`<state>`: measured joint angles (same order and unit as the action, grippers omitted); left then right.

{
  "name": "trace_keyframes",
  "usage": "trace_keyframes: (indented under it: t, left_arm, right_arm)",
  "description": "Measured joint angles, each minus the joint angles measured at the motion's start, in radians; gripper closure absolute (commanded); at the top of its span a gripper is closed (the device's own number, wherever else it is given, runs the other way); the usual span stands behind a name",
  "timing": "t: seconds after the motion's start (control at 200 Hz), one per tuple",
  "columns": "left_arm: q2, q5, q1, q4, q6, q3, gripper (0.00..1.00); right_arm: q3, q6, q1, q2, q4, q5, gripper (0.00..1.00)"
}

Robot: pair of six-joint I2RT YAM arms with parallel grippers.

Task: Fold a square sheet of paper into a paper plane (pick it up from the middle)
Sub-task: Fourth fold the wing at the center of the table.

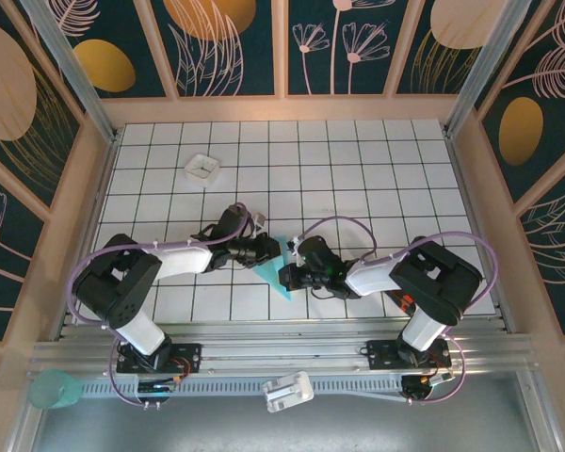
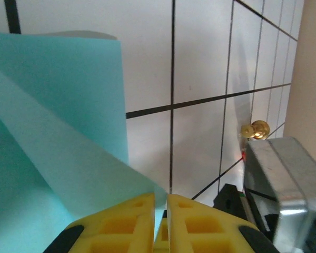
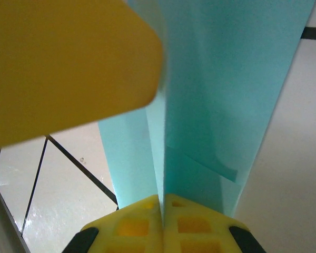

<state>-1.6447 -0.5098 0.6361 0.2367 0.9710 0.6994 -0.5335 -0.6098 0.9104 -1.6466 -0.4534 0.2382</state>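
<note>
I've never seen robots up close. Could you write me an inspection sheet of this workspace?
Surface: white table with black grid lines.
Job's things: partly folded turquoise-blue paper sheet, between the two arms.
Clutter: small white square tray on far-left tiles; translucent teal cup and clear plastic piece by the near rail.
Grippers: left gripper slightly open beside the paper sheet, right gripper shut on it.
Cables: purple cables looping along both arms.
Surroundings: dark floral wall panels in a pale wooden frame.

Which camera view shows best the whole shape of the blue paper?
The top external view: there the blue paper is a pointed shape, though small. The two wrist views give close folded layers, cut by the frame.
</note>
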Motion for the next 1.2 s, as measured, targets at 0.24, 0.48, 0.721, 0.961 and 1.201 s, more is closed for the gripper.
trace_keyframes:
  t: [0.24,0.48,0.721,0.961,1.201]
  left_arm:
    - [-0.042,0.007,0.000,0.003,-0.002,0.008,0.85]
    - [-0.051,0.028,-0.013,0.003,-0.023,0.013,0.86]
    - [-0.088,0.043,-0.029,0.005,-0.040,0.013,0.86]
    - [-0.103,0.046,-0.031,0.005,-0.050,0.013,0.86]
    - [-0.112,0.046,-0.036,0.008,-0.058,0.013,0.86]
  right_arm:
    - [0.000,0.000,0.000,0.000,0.000,0.000,0.93]
    - [0.000,0.000,0.000,0.000,0.000,0.001,0.90]
    - [0.000,-0.001,0.000,0.000,-0.003,0.006,0.88]
    - [0.000,-0.003,0.000,0.000,-0.003,0.007,0.88]
    - [0.000,-0.003,0.000,0.002,-0.002,0.006,0.87]
